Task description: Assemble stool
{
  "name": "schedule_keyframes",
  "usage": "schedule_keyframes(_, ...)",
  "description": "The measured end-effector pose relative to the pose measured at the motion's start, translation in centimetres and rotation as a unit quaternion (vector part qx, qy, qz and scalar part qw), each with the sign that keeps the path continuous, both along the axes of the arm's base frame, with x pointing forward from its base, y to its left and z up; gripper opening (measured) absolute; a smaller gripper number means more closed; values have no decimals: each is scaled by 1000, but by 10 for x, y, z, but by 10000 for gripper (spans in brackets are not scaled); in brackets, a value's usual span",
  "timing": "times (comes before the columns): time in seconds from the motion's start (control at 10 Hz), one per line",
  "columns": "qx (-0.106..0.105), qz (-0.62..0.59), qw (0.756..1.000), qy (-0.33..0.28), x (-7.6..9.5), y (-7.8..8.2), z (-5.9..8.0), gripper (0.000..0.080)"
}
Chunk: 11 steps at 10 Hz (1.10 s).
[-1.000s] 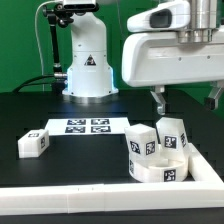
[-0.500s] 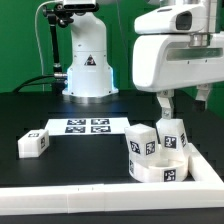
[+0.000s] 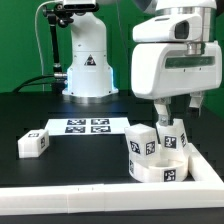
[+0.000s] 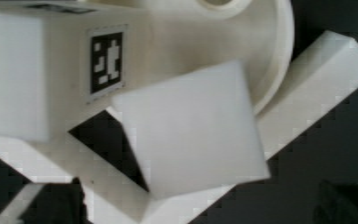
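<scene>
We see the gripper (image 3: 177,112), jaws wide apart, poised over two legs (image 3: 141,141) standing on the seat (image 3: 157,171), set by the corner of the wall (image 3: 80,191) (presumably for bracing); a third leg (image 3: 33,143) lies well apart.

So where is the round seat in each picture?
Exterior view: the seat is low on that view's right, below the open gripper.
Wrist view: the seat fills the background, its curved rim showing behind the blocks.
Shared landmark: the tagged legs bunched right at it.
</scene>
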<state>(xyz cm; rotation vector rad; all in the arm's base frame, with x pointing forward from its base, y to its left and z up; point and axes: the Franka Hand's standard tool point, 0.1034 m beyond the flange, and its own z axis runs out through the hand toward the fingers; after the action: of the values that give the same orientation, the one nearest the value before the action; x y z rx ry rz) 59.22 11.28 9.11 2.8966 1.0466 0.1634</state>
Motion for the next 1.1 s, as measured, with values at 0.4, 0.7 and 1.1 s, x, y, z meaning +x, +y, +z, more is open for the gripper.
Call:
schedule_keyframes(0.4, -3, -4, 1000, 6, -5, -4, -12, 648)
schedule_keyframes(0.7, -3, -1, 1000, 6, -6, -1, -13, 648)
schedule_keyframes(1.1, -3, -4, 1000, 7, -5, -4, -13, 463)
